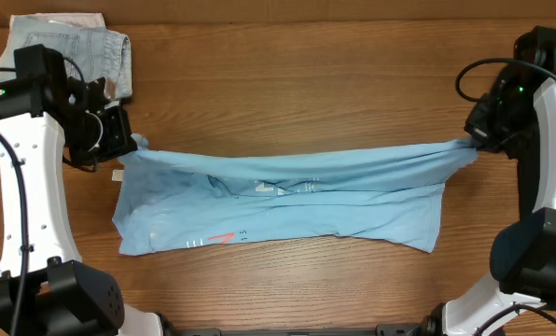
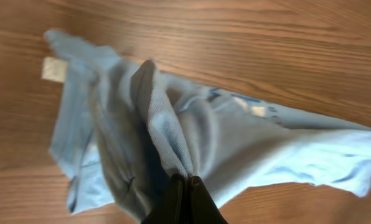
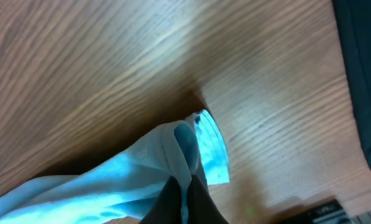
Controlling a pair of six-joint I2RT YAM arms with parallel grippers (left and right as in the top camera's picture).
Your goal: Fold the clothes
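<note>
**Task item.** The light sky-blue T-shirt (image 1: 278, 201), with small white print and red-and-white lettering, lies across the middle of the brown wood-grain table (image 1: 306, 84). It is stretched lengthwise from left to right. Its upper edge is drawn into a taut, gathered band between the two arms. The lower part rests flat on the table, with the lettering facing up.

**Left arm.** The left pincer (image 1: 129, 145) is pressed together on the left end of the upper edge. In the left wrist view, the black fingertips (image 2: 201, 202) meet on a bunched fold of the fabric.

**Right arm.** The right pincer (image 1: 472, 143) is pressed together on the right end of the same edge. In the right wrist view, its dark fingers (image 3: 201, 202) pinch a rolled corner of the fabric.

**Other items.**
- The T-shirt's own small white tag (image 1: 117, 175) sticks out at its left end.
- The pale washed-denim shorts (image 1: 82, 51) lie folded at the far left corner of the table. They are apart from the T-shirt and partly covered in view by the left arm.
</note>
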